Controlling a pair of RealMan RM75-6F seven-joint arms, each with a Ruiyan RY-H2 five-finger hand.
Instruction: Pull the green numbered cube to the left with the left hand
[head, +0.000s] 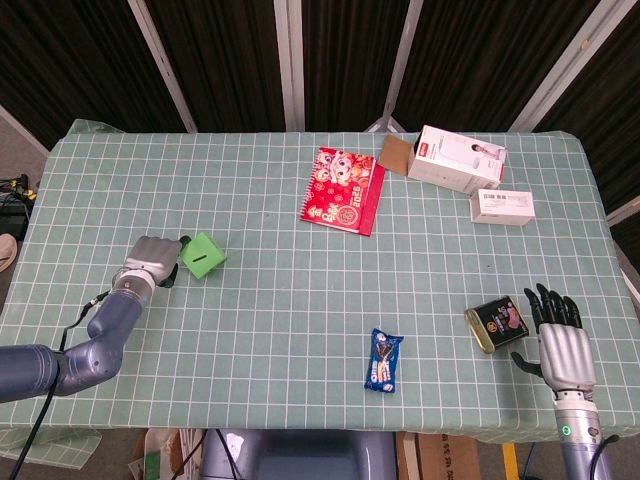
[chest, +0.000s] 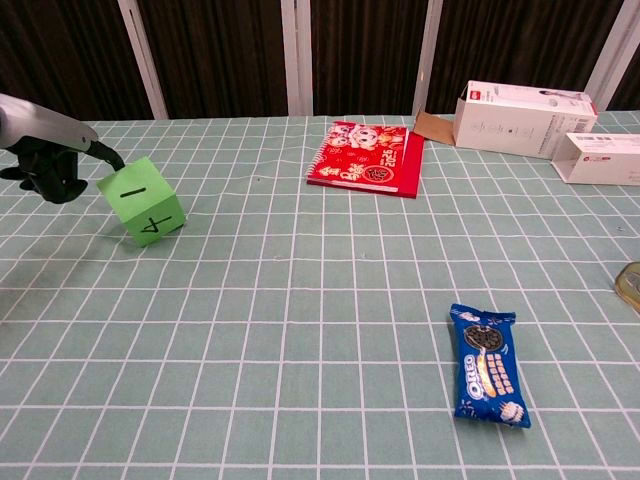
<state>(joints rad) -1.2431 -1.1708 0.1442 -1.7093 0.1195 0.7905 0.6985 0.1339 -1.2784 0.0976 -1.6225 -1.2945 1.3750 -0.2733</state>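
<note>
One hand is engaged: the left hand (chest: 45, 165) sits at the far-left part of the table (head: 300, 300), fingers curled, with one dark fingertip hooked against the top-left edge of the cube (chest: 141, 201). Whether the remaining fingers close on anything cannot be told; the contact reads as a hook, not a full grasp. The cube stands tilted, showing a "1" on top and a "4" on the front face, just right of the hand and well apart from the red booklet (head: 343, 189).

Judged step: the leftward pull is in progress. The next move calls for steady leftward travel with the fingertip kept low on the cube edge, since the tilt suggests the cube could tip or slip free.

Open room: bare cloth extends left of the hand to the table's left edge, so travel is limited. The right hand (head: 562, 338) rests apart and empty, fingers spread, just beside a tin (head: 496, 324) near the front-right edge
</note>
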